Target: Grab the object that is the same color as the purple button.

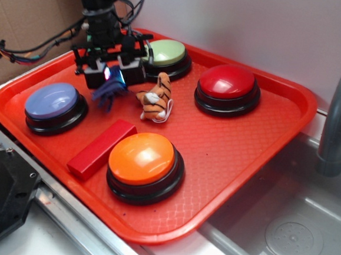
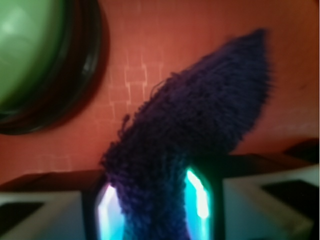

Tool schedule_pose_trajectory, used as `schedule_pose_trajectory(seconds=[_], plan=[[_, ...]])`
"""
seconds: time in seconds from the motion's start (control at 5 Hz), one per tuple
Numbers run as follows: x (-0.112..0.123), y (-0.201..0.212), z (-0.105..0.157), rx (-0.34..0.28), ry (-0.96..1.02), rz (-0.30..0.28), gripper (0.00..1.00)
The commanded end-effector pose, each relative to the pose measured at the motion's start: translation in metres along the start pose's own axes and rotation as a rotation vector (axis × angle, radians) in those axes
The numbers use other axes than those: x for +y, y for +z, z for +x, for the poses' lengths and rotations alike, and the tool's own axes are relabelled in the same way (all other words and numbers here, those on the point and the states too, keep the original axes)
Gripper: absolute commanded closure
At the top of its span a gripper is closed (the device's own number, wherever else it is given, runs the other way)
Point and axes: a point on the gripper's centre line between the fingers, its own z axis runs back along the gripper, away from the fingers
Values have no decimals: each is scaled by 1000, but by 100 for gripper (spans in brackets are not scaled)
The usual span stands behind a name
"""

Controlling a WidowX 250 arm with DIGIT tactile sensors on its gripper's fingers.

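- Between the end effector (image 2: 152,210) fingers: purple terry rag (image 2: 190,130), clamped at its lower end.
- Rag's long axis runs toward 1 o'clock, wrist view.
- Purple button (image 1: 55,103) at 8 o'clock of rag, exterior.

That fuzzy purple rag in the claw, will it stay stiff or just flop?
Probably floppy: the purple rag droops in loose folds below the claw. Its fuzzy terry pile suggests it's light and unlikely to slip. Being soft, it shouldn't roll or break.

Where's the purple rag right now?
In the exterior view the purple rag hangs pinched in the gripper jaws at the tray's back left, between the purple button and the tiger plush.
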Motion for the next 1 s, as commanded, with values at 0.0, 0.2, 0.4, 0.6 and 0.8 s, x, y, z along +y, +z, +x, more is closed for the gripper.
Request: schedule_pose_trajectory(seconds=[0.0,0.2,0.4,0.6,0.8], plan=[[-3,77,11,-28,-231,40,100],[-7,107,-2,-45,-414,41,100],[-6,130,-17,-68,-527,7,100],[-6,141,-26,-91,-601,-16,100],[-5,140,-22,-117,-597,-1,100]])
